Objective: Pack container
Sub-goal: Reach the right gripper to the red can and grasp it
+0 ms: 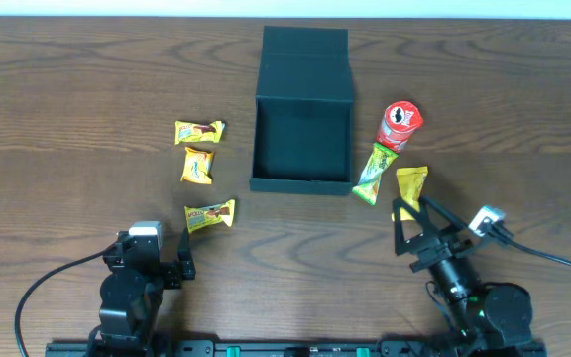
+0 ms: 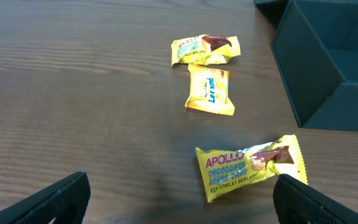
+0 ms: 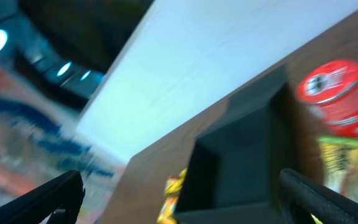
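No trouble yet, we judge: the right gripper (image 3: 182, 186), fingers apart, is too high to shove the flat yellow foil packet (image 1: 410, 182). Our left gripper (image 2: 182, 194) gapes too.

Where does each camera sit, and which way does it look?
Overhead: above the table, looking straight down at box, snacks, left gripper, right gripper.
Left wrist: on left arm, low, facing three yellow packets and box; own fingertips below.
Right wrist: on right arm, tilted, blurred, facing box and red can; own fingertips below.
Shared: all three show the box.
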Robot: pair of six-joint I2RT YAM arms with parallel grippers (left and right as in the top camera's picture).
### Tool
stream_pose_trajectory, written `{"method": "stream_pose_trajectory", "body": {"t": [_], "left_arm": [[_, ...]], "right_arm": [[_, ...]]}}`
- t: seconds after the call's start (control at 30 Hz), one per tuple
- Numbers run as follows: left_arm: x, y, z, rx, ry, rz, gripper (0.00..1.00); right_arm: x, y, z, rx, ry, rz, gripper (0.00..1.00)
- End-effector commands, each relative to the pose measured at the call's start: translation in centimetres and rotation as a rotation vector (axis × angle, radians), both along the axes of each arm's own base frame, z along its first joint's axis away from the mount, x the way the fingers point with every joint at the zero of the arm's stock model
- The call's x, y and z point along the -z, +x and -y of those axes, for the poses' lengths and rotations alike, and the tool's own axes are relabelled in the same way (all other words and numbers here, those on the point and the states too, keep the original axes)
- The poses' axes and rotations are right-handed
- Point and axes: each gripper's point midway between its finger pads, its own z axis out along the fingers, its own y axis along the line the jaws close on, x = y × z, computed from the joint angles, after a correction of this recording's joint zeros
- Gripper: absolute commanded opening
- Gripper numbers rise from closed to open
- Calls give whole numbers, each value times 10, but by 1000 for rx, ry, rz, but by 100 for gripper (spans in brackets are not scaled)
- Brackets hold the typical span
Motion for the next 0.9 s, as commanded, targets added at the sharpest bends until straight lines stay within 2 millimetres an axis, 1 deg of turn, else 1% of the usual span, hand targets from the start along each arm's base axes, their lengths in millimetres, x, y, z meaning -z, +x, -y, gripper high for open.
{"method": "stream_pose_trajectory", "body": {"t": [0.0, 0.1, 0.23, 0.3, 0.43, 0.57, 0.63, 0.7, 0.77, 0.87], "left_arm": [[5, 0, -1, 4, 19, -7, 95], [6, 0, -1, 4, 19, -7, 95], [5, 0, -1, 4, 19, -7, 95], [5, 0, -1, 4, 19, -7, 95], [5, 0, -1, 4, 19, -7, 95], [5, 0, -1, 4, 19, -7, 95], [5, 0, -1, 4, 19, -7, 95], [5, 0, -1, 4, 19, -7, 95], [5, 0, -1, 4, 19, -7, 95], [5, 0, -1, 4, 19, -7, 95]], "right_arm": [[10, 18, 27, 133, -47, -40, 99], [17, 35, 41, 165, -107, -69, 99], [20, 63, 54, 122, -169, -148, 99], [16, 83, 61, 85, -222, -175, 99], [4, 127, 65, 18, -321, -204, 99], [5, 169, 66, -39, -395, -285, 99], [14, 191, 72, -35, -436, -379, 99], [24, 206, 75, -30, -466, -476, 99], [34, 215, 69, -54, -512, -560, 99], [49, 225, 58, -52, -592, -671, 99]]}}
